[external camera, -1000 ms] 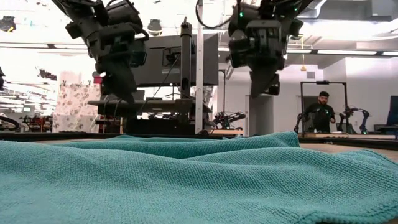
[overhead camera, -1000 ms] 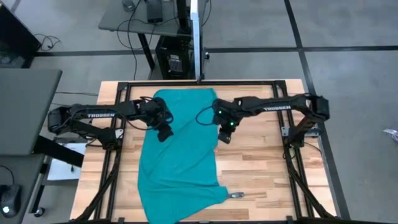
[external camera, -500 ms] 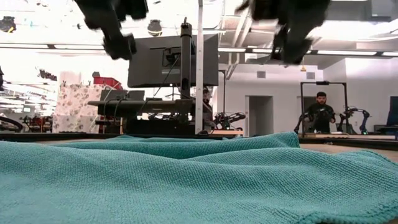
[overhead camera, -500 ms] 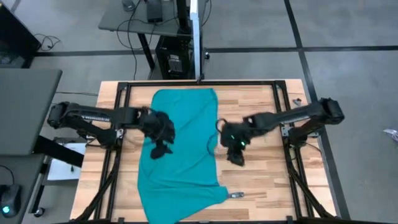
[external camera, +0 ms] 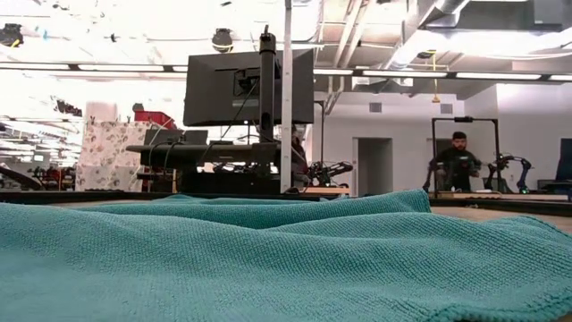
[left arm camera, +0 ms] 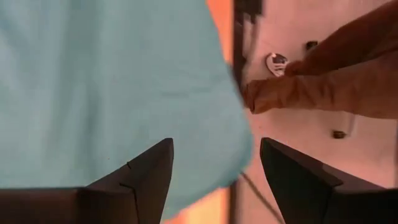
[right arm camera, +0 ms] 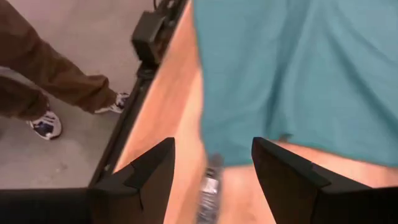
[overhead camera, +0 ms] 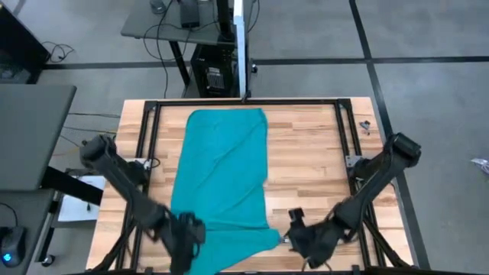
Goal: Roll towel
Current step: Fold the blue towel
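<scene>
The teal towel [overhead camera: 221, 183] lies spread flat on the wooden table, reaching from the far edge to the near edge; it fills the low view's foreground [external camera: 268, 259]. My left gripper [overhead camera: 186, 243] hovers open over the towel's near left corner [left arm camera: 217, 162], one finger on either side of it in the left wrist view [left arm camera: 214, 171]. My right gripper [overhead camera: 304, 238] hovers open just right of the near right corner [right arm camera: 273, 134], over bare wood [right arm camera: 212, 168]. Neither gripper shows in the low view.
A small dark-and-silver object [right arm camera: 209, 182] lies on the wood under my right gripper. Black frame rails [overhead camera: 145, 153] run along the table's sides. A person's legs in brown trousers [left arm camera: 323, 87] [right arm camera: 50, 81] stand just beyond the near edge. A monitor post [external camera: 286, 89] rises at the far edge.
Both grippers have travelled from above the towel's far half toward the table's near edge, ending over its near corners, and have left the low view. The towel lies as before.
</scene>
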